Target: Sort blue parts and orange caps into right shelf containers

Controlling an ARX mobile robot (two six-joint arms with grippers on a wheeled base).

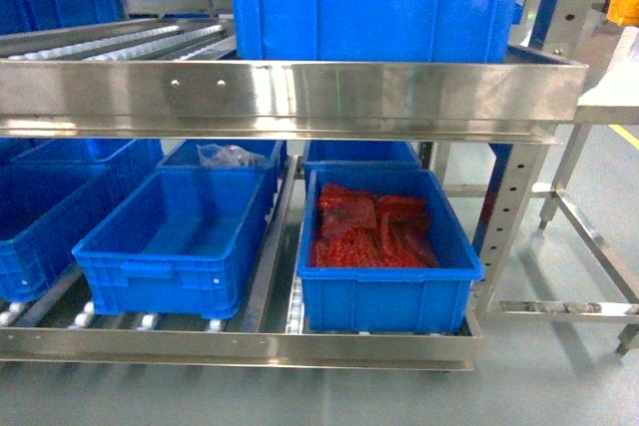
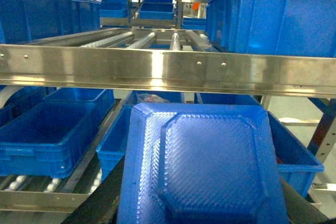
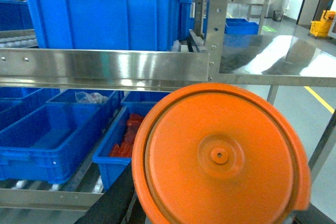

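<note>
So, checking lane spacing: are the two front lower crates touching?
Apart. Head view shows a steel rail between the empty crate and the red-filled crate.

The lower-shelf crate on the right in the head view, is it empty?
No, the right lower crate holds a pile of red-orange bagged items, while the crate beside it looks bare inside.

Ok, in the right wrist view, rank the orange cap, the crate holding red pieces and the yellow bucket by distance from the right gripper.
1. orange cap: filling the foreground, right at the fingers.
2. crate of red pieces: low down, to the left.
3. yellow bucket: far back, at the upper right edge.
</note>
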